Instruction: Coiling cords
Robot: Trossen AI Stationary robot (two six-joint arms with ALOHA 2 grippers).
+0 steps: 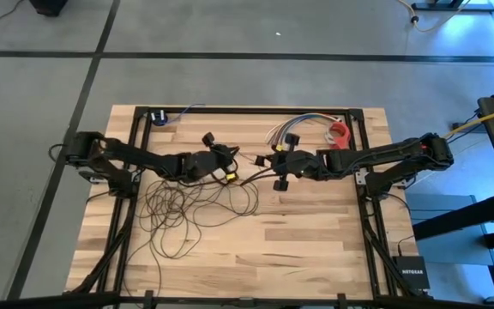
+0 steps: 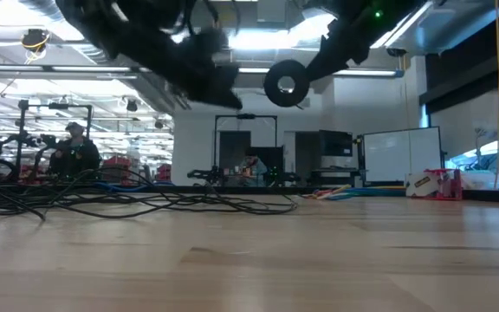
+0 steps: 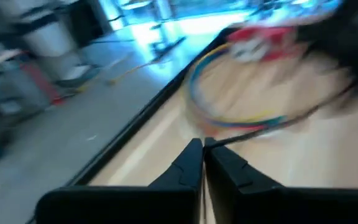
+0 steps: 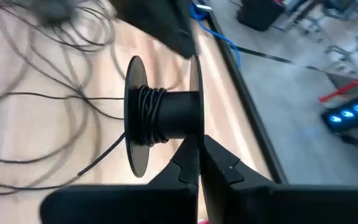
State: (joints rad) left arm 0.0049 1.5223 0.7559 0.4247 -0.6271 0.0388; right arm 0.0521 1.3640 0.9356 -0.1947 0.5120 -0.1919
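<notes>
Thin dark looping cords [image 1: 178, 210] on pale wooden table [image 1: 316, 232].

Left arm [image 1: 135, 156]: we see dark, near-black links jointed in a chain, thicker at the base end, with a black cable looping beside the base.
Right arm [image 1: 384, 154]: we see the same dark jointed build, with a pale metal plate near its base.
Left gripper [image 3: 202, 155]: we see two black, wedge-shaped fingers tapering to points on a broad black crossbar.
Right gripper [image 4: 197, 163]: we see matching matte black fingers with stepped inner edges on the same kind of crossbar.
</notes>
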